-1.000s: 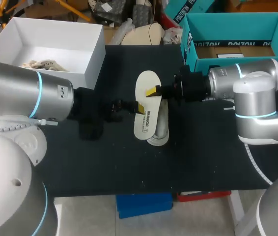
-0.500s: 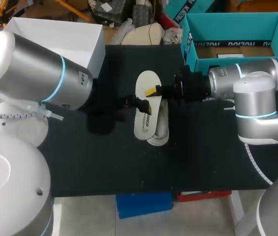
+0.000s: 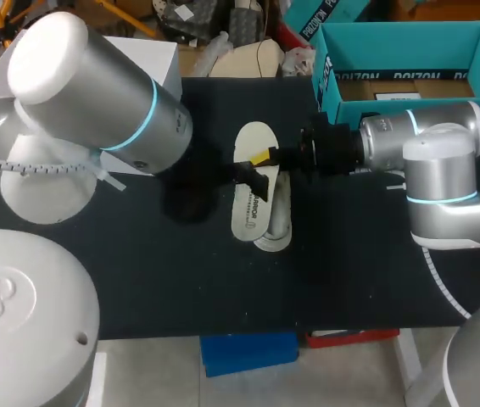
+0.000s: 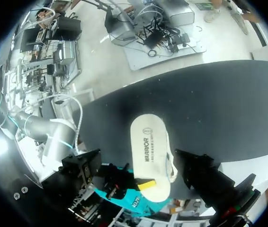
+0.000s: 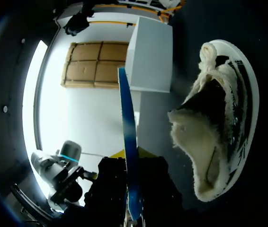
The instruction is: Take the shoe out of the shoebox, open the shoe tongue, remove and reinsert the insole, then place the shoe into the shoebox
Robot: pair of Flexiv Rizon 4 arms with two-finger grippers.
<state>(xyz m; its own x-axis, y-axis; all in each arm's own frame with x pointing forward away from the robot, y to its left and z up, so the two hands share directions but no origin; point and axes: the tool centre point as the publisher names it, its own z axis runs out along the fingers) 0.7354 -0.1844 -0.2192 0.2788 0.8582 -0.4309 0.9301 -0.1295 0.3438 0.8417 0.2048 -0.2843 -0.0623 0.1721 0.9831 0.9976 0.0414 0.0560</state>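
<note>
Shoe (image 3: pixel 280 219) lies mostly hidden under the insole (image 3: pixel 253 141) the right claw (image 3: pixel 265 158) grips.

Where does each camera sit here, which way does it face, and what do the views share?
Head view: fixed above and behind, looking down on the table; left arm enters from the left, right arm from the right.
Left wrist view: on the left arm, looking over the insole toward the right gripper.
Right wrist view: on the right arm, looking out along the right gripper, shut on the edge-on insole; shoe beside.
Shared: all three show insole and shoe.
</note>
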